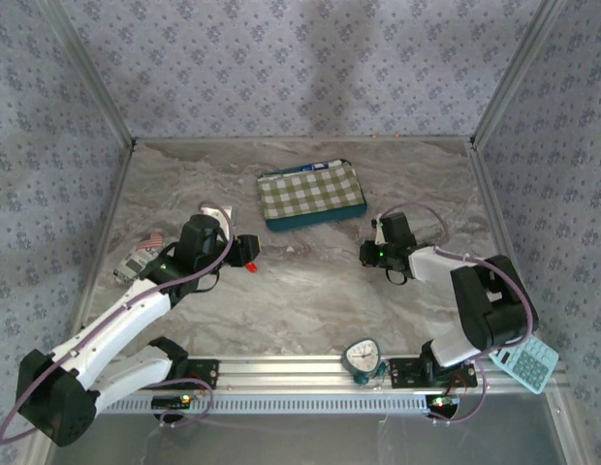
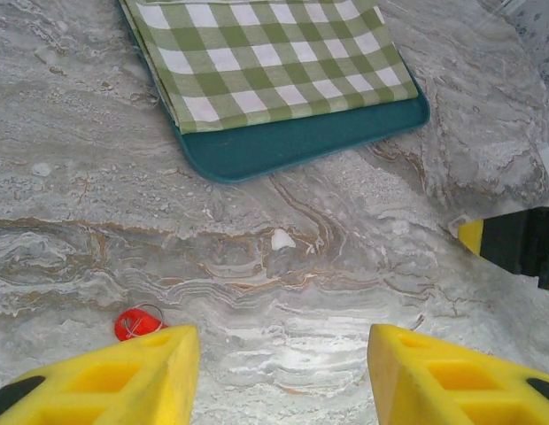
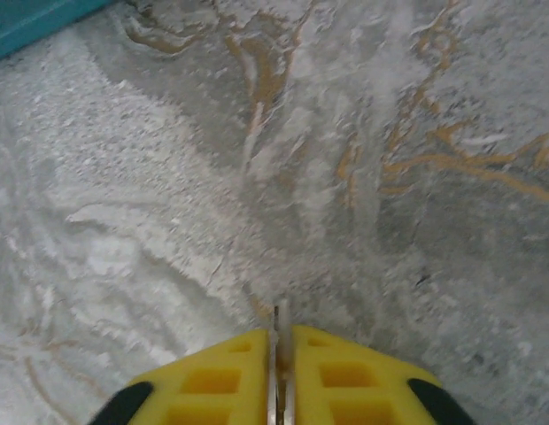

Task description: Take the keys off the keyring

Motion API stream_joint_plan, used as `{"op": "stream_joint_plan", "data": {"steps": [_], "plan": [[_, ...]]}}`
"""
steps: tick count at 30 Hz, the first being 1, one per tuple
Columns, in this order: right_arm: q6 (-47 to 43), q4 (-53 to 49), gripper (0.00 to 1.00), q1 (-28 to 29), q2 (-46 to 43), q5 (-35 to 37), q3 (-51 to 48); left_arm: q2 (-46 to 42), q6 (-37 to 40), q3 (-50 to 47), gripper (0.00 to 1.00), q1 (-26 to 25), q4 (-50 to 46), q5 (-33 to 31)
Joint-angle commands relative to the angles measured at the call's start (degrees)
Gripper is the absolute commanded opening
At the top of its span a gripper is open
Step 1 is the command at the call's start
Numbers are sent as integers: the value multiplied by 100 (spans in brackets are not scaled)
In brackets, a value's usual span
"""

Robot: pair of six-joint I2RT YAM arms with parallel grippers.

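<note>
- Above the marble tabletop [image 1: 310, 300], the left gripper [image 1: 246, 254] sits raised, near the front left corner of the checked pouch [image 1: 312, 193].
- Left wrist view: left gripper [image 2: 282, 347] spread wide, its yellow fingers [image 2: 124, 382] far apart with bare marble between them. It holds nothing.
- Red tag [image 2: 133, 324] lies flat on the table just outside the tip of the left finger. The raised gripper does not touch it. From above, the same tag [image 1: 253, 264] shows at the gripper's tip.
- Thin wire ring [image 2: 150, 312] loops round the tag's far side; too small to read a long axis.
- White chip [image 2: 281, 239] lies on the marble between tag and pouch [image 2: 266, 71].
- Right gripper [image 1: 369, 255] sits right of centre, well apart from the tag, facing the left arm.
- Right wrist view: right gripper [image 3: 279, 335] pressed together on a thin metal piece [image 3: 276, 354], seen edge-on.
- The piece's long axis runs straight out along the fingers, its tip just past them, above the table. Key or ring, I cannot tell.
</note>
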Motion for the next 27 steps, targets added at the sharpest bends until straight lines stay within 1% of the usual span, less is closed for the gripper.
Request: {"op": "stream_joint_plan", "data": {"steps": [1,4,6,8,9,10,11,13,15,16,17,18,19,21,23,24,26,27], "plan": [[118,-47,18,-87,43,134,288,-9,-25,170,53,-42,66,67],[85,-321,30,-147,-182,318,383,-24,9,197,54,-42,21,-22],[-21,-593,39,-154,-457,569,460,32,34,254,55,-7,-72,-125],[-152,-902,47,-150,-748,886,578,80,83,345,59,54,-177,-252],[-252,-1074,61,-156,-899,1063,643,89,124,417,71,111,-254,-365],[-336,-1179,99,-156,-1040,1222,712,96,170,493,93,168,-341,-495],[-398,-1287,100,-148,-1183,1499,793,119,196,613,99,259,-498,-744],[-456,-1294,100,-131,-1497,2119,868,201,341,867,99,519,-798,-1172],[-427,-1060,100,-100,-1827,3288,813,336,622,1007,99,758,-884,-1955],[-490,-911,100,-99,-1966,3690,752,384,898,975,99,857,-770,-2239],[-706,-707,100,-134,-2106,3777,658,419,1227,847,99,960,-539,-2560],[-1292,-294,100,-212,-2198,3766,534,456,1435,665,99,1112,-274,-2822],[-1657,76,100,-172,-2246,3961,340,465,1602,470,99,1266,-35,-2936],[-2320,803,100,-169,-2269,4409,-93,468,2139,-77,99,1702,818,-2917],[-2396,1392,100,-321,-2231,4495,-471,545,2319,-592,99,2245,1658,-2731],[-2332,1729,100,-458,-2200,4394,-665,659,2263,-785,99,2531,2068,-2611],[-2220,2339,100,-712,-2051,4244,-1023,1031,2146,-1013,99,2876,2763,-2527],[-2180,2644,100,-831,-1947,4107,-1154,1242,2274,-1078,99,2952,3102,-2474]]}}
